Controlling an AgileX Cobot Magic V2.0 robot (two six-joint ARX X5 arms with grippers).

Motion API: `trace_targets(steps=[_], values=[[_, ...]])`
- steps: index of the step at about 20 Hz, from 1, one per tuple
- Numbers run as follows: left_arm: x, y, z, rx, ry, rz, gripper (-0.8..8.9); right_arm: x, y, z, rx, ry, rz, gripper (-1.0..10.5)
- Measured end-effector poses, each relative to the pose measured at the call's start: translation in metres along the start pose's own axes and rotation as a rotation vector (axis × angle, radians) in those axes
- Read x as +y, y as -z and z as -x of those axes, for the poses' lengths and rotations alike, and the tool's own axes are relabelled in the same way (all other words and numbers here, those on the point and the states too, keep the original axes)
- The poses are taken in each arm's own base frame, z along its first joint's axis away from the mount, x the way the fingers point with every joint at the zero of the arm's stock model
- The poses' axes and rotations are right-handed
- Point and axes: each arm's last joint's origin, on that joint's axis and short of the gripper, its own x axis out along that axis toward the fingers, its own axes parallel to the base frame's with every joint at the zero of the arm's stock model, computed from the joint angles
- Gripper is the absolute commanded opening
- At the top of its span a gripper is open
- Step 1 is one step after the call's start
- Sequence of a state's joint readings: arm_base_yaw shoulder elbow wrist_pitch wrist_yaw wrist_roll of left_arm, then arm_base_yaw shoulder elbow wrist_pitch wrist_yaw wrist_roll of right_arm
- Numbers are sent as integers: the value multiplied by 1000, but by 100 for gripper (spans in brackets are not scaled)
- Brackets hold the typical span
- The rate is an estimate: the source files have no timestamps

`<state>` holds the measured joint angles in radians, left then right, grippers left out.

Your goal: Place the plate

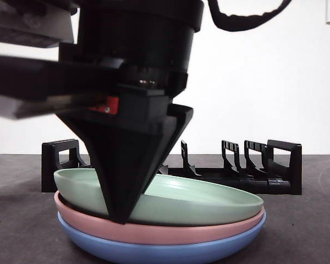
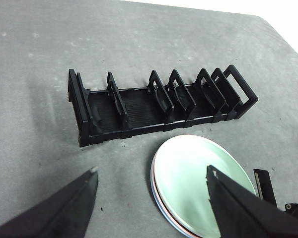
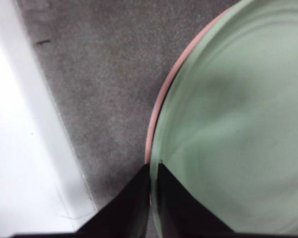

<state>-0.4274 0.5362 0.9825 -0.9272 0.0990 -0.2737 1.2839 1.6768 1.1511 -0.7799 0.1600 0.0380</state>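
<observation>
3 plates (image 1: 209, 220) stacked: green, pink, blue; 1 rack (image 2: 154, 101).

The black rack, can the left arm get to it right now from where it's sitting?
Probably yes. The left gripper hangs open above the table, and the black rack lies ahead with only bare mat between. The plate stack and right gripper sit off to one side.

Green plate (image 1: 209, 201) over pink plate (image 1: 154, 232), blue plate (image 1: 154, 252); black rack (image 2: 159, 101); grey table (image 2: 39, 49).
</observation>
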Motion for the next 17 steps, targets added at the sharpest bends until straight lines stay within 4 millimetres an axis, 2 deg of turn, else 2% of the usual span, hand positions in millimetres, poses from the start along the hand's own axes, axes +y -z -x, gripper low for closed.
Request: trace_targets(steps=[3, 4, 7, 9, 11, 13, 17], values=[[0, 0, 0, 0, 0, 0, 344, 1, 2, -2, 27, -12, -15, 287], [0, 0, 0, 0, 0, 0, 344, 1, 2, -2, 29, -25, -27, 334], [0, 0, 0, 0, 0, 0, 344, 0, -1, 12, -20, -57, -53, 336], [0, 0, 0, 0, 0, 0, 344, -6, 1, 42, -135, -63, -73, 335], [0, 0, 0, 0, 0, 0, 344, -21, 10, 82, -269, -33, -120, 335], [0, 0, 0, 0, 0, 0, 344, -48, 24, 115, -383, 49, -213, 334], [-1, -3, 0, -35, 4, -16, 344, -105, 62, 156, -510, 197, -431, 334]])
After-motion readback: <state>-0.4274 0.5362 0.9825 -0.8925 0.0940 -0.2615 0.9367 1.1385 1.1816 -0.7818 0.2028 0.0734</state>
